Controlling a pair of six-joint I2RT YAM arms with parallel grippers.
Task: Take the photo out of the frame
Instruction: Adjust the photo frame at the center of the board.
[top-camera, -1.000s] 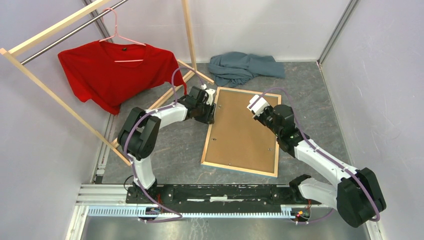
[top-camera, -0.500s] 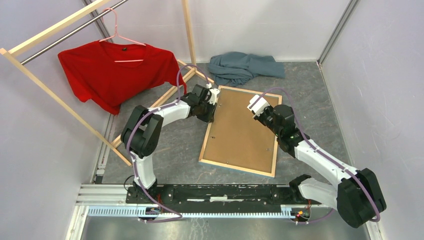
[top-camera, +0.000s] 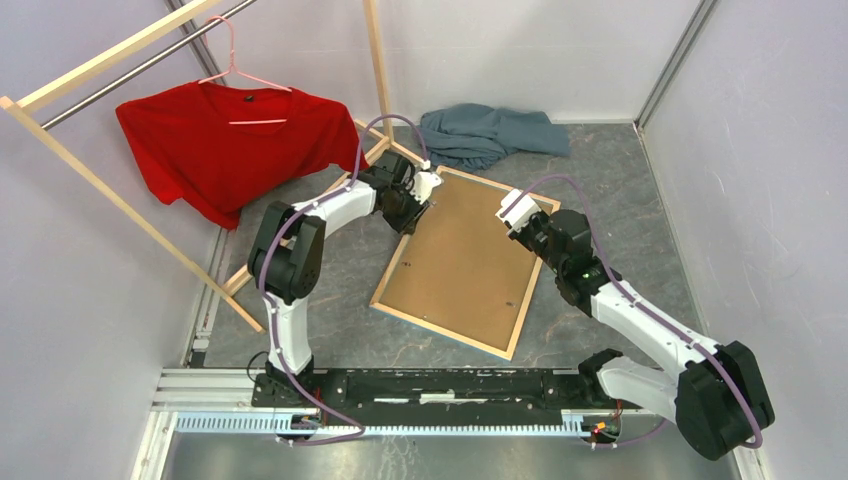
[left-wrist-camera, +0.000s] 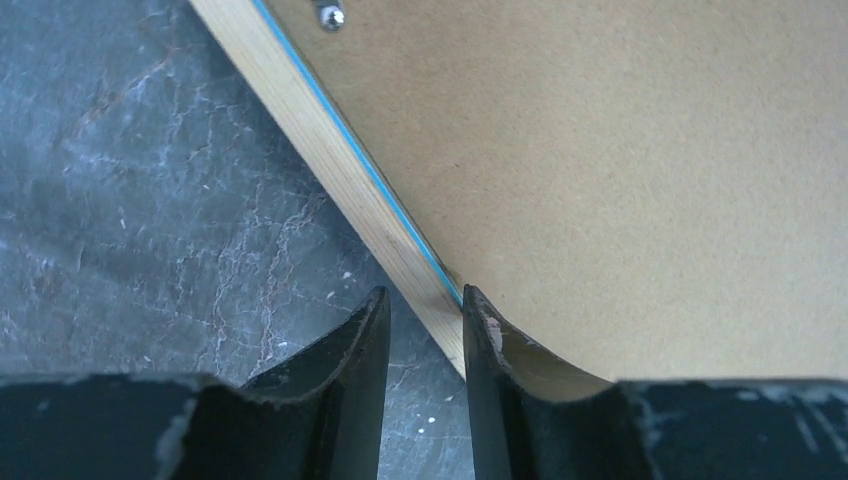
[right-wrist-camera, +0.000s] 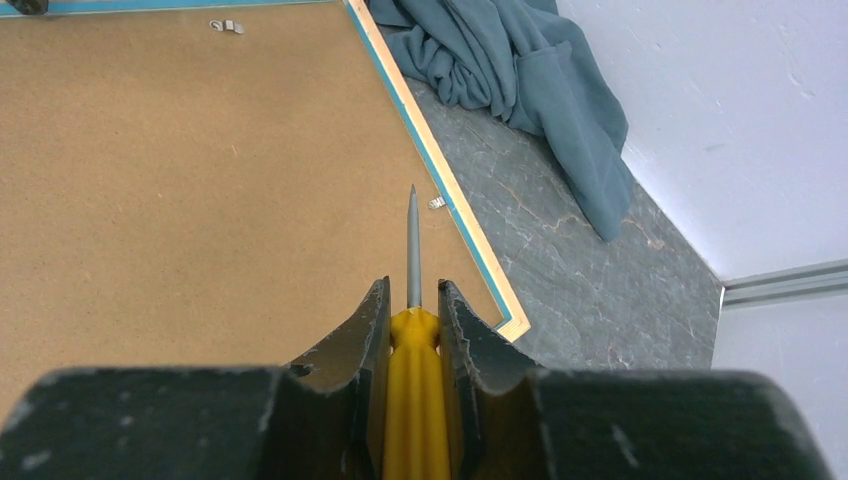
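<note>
On the grey table (top-camera: 620, 180) the frame (top-camera: 440, 330) lies back up and askew, board (top-camera: 455, 260) showing. Your left gripper (left-wrist-camera: 424, 300) is part-open at its far-left rail. Your right gripper (right-wrist-camera: 412, 295) is clamped on a screwdriver (right-wrist-camera: 412, 350), tip over the board.

Bright, even, diffuse light from above, no glare. Shadows soft & faint on the floor round the frame (top-camera: 440, 331). Overhead view sharp throughout. Wrist views: frame's wood edge crisp, but left gripper (left-wrist-camera: 425, 305) fingers & screwdriver (right-wrist-camera: 413, 350) handle are close-up, slightly blurry.
</note>
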